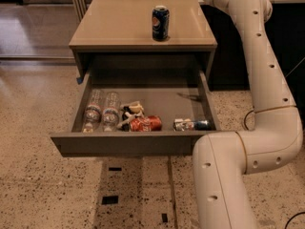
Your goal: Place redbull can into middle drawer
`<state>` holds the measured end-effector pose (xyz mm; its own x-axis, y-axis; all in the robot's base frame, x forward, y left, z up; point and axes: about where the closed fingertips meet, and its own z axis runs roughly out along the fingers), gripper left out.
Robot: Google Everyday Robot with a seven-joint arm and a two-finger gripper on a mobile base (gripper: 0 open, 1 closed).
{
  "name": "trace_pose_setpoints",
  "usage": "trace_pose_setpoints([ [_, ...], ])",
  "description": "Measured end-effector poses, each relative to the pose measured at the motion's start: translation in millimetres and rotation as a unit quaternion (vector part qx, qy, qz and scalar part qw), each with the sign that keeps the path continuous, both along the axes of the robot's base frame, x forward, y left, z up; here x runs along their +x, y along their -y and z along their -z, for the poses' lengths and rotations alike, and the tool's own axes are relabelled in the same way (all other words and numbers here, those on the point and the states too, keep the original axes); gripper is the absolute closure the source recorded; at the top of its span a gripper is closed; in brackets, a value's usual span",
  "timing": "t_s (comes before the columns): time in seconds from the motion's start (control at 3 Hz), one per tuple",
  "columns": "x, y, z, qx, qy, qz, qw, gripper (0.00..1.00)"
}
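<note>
The redbull can [191, 124], silver and blue, lies on its side at the front right of the open drawer [128, 143]. My white arm [267, 80] rises from the lower right and reaches over the cabinet's back right corner. It leaves the picture at the top edge, so my gripper is out of view. Nothing touches the can.
A blue soda can [160, 23] stands upright on the cabinet top [119, 27]. In the drawer lie two water bottles [101, 110] at the left, a red can [146, 123] on its side, and a small dark and white item [130, 111]. Speckled floor surrounds the cabinet.
</note>
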<state>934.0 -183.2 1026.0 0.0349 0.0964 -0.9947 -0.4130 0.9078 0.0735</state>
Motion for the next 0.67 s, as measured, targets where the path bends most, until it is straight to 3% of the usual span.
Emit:
trace_pose_setpoints([
  [0.33,-2.0,1.3,-7.8,0.0,0.005,-0.001,1.0,0.0],
  [0.67,-10.7,7.5,-42.2,0.001,0.026,-0.004,0.9997,0.0],
])
